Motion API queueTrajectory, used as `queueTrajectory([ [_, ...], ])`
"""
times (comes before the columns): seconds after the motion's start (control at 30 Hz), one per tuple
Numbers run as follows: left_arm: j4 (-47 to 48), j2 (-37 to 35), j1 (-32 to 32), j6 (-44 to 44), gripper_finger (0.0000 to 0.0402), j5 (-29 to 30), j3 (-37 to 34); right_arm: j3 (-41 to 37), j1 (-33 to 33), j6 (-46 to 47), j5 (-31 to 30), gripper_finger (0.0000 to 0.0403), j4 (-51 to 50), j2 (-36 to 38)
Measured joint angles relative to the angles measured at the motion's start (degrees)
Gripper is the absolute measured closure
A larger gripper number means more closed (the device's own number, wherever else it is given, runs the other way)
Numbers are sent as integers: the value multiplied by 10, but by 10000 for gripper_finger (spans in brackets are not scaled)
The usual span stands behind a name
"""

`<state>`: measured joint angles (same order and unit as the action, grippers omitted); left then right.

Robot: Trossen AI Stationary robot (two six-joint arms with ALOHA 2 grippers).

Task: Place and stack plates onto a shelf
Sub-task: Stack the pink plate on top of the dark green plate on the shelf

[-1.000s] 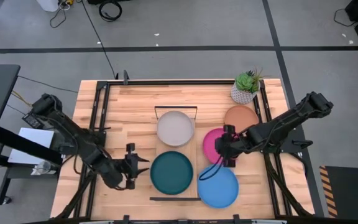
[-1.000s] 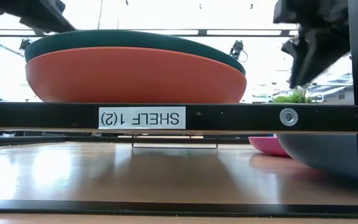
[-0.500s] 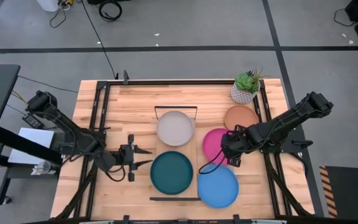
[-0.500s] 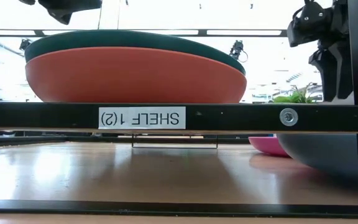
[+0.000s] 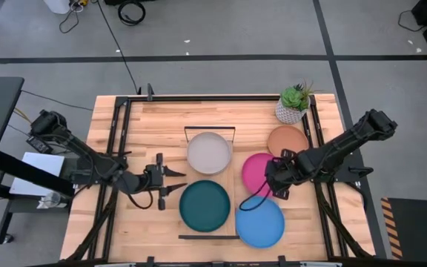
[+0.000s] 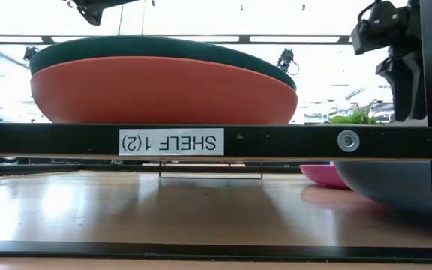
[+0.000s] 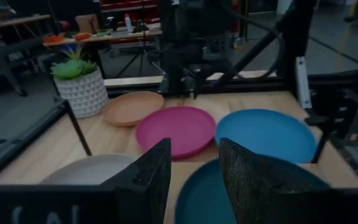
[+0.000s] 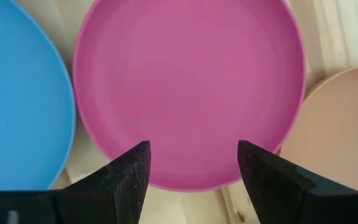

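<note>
On the shelf point(image 5: 210, 129) a grey plate point(image 5: 209, 152) sits at the far end. At the near end a dark teal plate point(image 5: 205, 205) rests on an orange plate point(image 6: 163, 94). On the table to the shelf's right lie a terracotta plate point(image 5: 288, 140), a magenta plate point(image 5: 255, 169) and a blue plate point(image 5: 260, 222). My left gripper point(image 5: 175, 183) is open, level, left of the shelf, pointing toward it. My right gripper point(image 8: 192, 149) is open and points down over the magenta plate point(image 8: 191, 87). The cream-white and light teal plates are hidden.
A potted green plant point(image 5: 293, 104) stands at the table's far right corner, behind the terracotta plate. Black frame rails point(image 5: 117, 141) run along the table's left, right and far sides. Bare tabletop point(image 5: 154, 126) lies left of the shelf.
My left gripper has moved toward the table's far edge and to the right, closer to the shelf, turning until its open fingers point at the shelf. My right gripper has shifted slightly to the right above the magenta plate. No plate has moved.
</note>
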<state>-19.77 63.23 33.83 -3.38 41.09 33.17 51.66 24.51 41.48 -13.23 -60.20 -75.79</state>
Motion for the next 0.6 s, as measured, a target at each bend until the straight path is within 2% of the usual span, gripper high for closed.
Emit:
queueTrajectory([
  [0.13, -17, 15, -14, 28, 258, -21, -4, 0, 10, 13, -8, 157, -4, -11],
  [0.27, -95, 37, -31, 25, 258, -54, -46, 13, 13, 20, 8, 159, -29, -55],
  [0.43, -133, 39, -36, -3, 258, -52, -86, 60, 19, -8, 6, 161, -79, -110],
  [0.6, -123, 30, -34, 0, 258, -50, -87, 79, 19, -40, -7, 161, -79, -115],
])
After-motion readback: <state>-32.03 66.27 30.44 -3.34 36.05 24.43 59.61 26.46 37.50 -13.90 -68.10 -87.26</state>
